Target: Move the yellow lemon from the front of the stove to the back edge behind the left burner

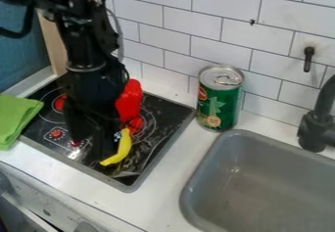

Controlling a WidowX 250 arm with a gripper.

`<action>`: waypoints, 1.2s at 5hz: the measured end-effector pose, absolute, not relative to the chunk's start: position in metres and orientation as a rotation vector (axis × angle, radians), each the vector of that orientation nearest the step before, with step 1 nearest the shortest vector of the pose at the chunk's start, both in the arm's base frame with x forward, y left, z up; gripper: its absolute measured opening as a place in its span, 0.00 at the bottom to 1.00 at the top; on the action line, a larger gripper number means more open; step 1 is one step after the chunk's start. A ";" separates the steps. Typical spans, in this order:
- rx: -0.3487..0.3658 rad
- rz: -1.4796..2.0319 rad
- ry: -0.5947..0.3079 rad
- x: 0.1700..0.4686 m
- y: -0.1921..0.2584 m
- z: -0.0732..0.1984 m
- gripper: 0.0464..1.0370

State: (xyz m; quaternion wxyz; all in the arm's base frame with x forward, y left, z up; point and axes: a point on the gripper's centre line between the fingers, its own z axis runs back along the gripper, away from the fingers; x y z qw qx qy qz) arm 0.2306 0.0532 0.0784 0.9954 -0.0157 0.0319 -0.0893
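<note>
- At the left edge, a green cloth [14, 119] lies partly on the counter [160, 196] and over the corner of the stove [171, 113]; its far side is cut off.
- The black stove has red-centred burners and a grey rim; the arm hides part of its surface, and glare blurs its front area.
- The black gripper [103, 147] hangs over the stove, dark against dark. One cannot tell whether it is spread, pressed together or pinching the banana.
- The yellow banana [120, 150] is at the gripper's right side in the view, over the front part of the stove. It is slim, smooth and gently curved, its lower end pointing toward the front left; whether it rests on the surface is unclear.
- Behind the gripper stands out a bright red object [130, 100], rounded at the top, its left side hidden by the arm; what it is cannot be made out.
- A green can [220, 99] with a silver lid stands upright between stove and sink.
- The grey sink [226, 174] is cut off at the right and lower edges.
- A black hook [308, 59] is on the tiled wall [173, 23].
- The black faucet [317, 126] is cut off at the right.
</note>
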 end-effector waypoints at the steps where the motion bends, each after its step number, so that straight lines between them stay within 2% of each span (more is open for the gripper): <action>1: -0.035 -0.163 0.079 0.237 0.054 0.068 0.96; 3: -0.015 -0.109 0.032 0.249 0.058 0.059 0.96; 4: -0.027 -0.097 0.024 0.257 0.058 0.055 0.96; 6: -0.099 -0.093 0.061 0.263 0.054 0.038 0.93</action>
